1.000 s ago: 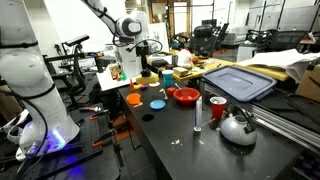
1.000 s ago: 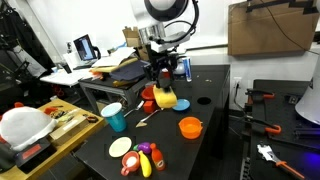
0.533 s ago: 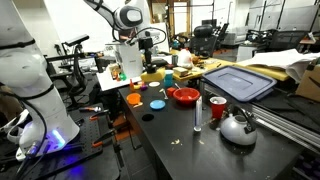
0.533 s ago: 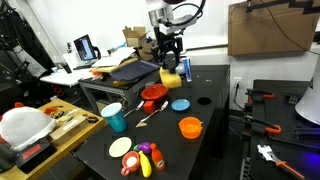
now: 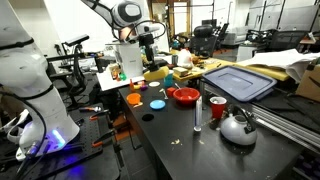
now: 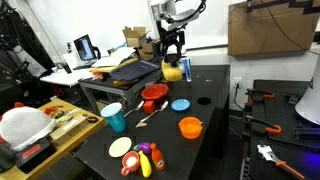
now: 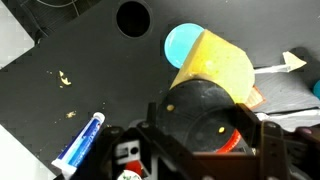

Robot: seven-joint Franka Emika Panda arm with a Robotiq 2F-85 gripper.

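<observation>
Hand has risen; yellow sponge hangs gripped beneath it.

A white robot arm is seen in an exterior view, reaching in from eleven o'clock, with the wrist turned down toward six o'clock. The end effector is hung high, its fingers clamped on a yellow sponge.

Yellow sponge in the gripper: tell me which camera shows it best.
The wrist view: the yellow sponge looms large and close, held in the gripper above the dark table. In both exterior views it is only a small yellow patch far off, hanging under the gripper.
</observation>
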